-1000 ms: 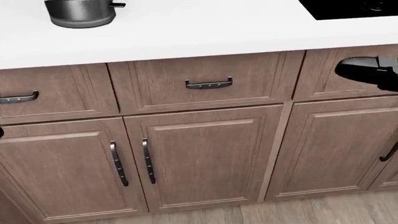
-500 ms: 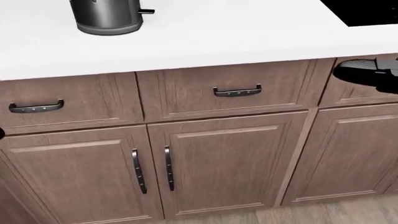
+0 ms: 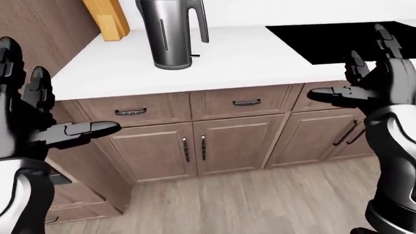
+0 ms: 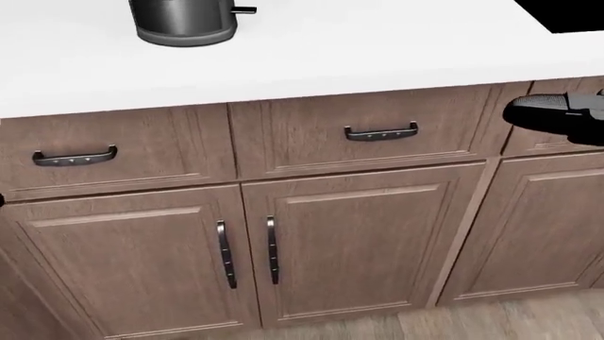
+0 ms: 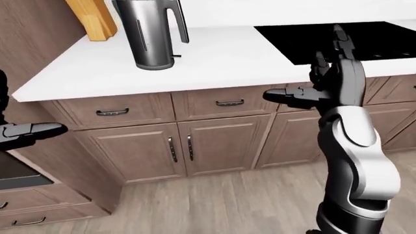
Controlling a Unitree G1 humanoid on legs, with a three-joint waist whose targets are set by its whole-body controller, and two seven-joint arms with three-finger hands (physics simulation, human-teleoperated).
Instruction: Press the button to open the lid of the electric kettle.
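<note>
A steel electric kettle (image 3: 170,32) with a dark handle stands upright on the white counter (image 3: 247,58), near the top left of the left-eye view; only its base (image 4: 184,20) shows at the top of the head view. Its top is cut off by the frame, so the lid and button are hidden. My left hand (image 3: 39,122) is raised at the left edge, fingers spread, well below and left of the kettle. My right hand (image 5: 325,80) is raised at the right, fingers spread, holding nothing and far from the kettle.
A black cooktop (image 3: 325,41) is set into the counter at the right. A wooden block (image 3: 107,17) leans by the wall left of the kettle. Wood drawers and cabinet doors (image 4: 349,241) with dark handles run below the counter, above a plank floor (image 3: 260,200).
The head view has shifted: kettle, drawers and doors slid right and down in the picture, so the camera moved left and up. My right hand stays at the right edge.
</note>
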